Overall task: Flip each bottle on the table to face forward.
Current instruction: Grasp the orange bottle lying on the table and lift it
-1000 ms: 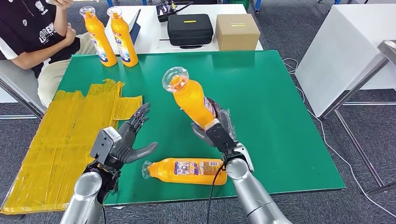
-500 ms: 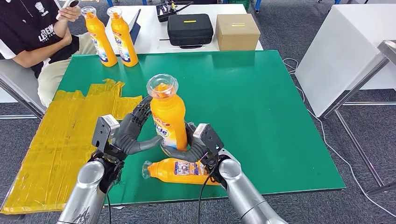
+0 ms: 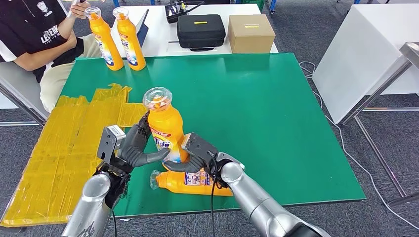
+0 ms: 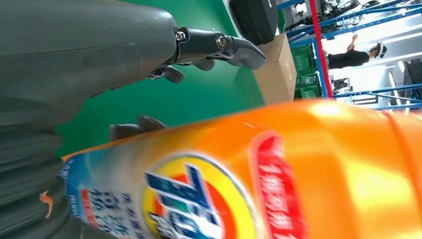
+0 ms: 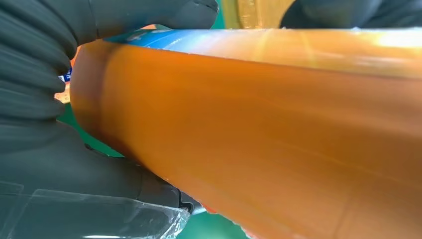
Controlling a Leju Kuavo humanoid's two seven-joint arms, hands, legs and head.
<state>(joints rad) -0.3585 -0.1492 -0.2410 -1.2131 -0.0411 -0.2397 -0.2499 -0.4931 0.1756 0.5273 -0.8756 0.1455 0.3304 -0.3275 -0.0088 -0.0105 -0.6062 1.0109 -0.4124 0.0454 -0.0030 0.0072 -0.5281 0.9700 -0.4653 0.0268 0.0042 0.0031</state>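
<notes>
Bottles: four orange.
Held bottle (image 3: 167, 129): upright near the green table's (image 3: 276, 108) front edge, gripped by right hand (image 3: 195, 157).
Lying bottle (image 3: 195, 181): front edge.
Standing pair (image 3: 117, 39): far left corner.

Green counter (image 3: 276, 113). Near its front edge, one orange bottle (image 3: 195, 181) lying down; far left corner, two upright bottles (image 3: 118, 39); yellow sheeting (image 3: 74, 148) draped over left side.

Grey carpet floor (image 3: 306, 217) surrounds the green desk (image 3: 276, 108). A white table (image 3: 163, 39) stands at the far side, with a black case (image 3: 201, 30) and a cardboard box (image 3: 251, 33) on it. Another white table (image 3: 365, 54) stands right.
</notes>
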